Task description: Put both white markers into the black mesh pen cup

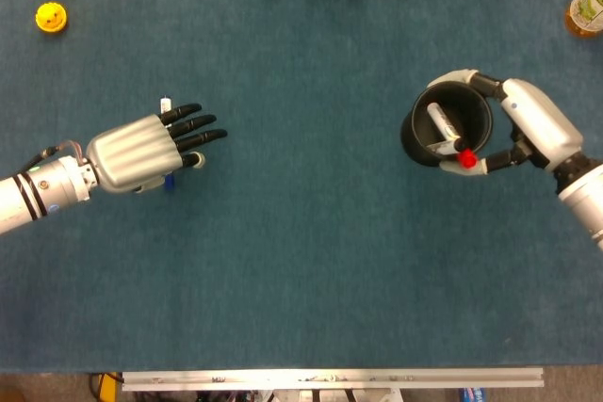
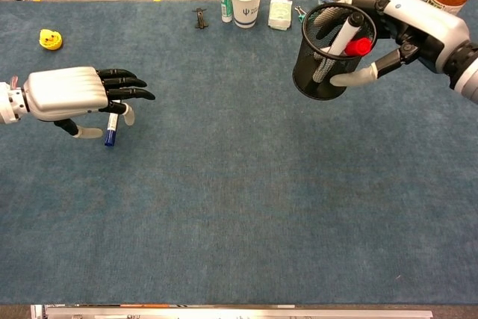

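Chest view: left robot hand [image 2: 71, 93] spread above marker [image 2: 110, 131]; right robot hand [image 2: 407, 31] grips cup [image 2: 323, 65].

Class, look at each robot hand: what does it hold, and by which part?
The right hand holds the black mesh pen cup by its upper wall and rim. The left hand hovers over the blue-capped white marker; no grip shows.

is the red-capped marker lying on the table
No, the red-capped marker stands tilted inside the cup, which the right robot hand holds.
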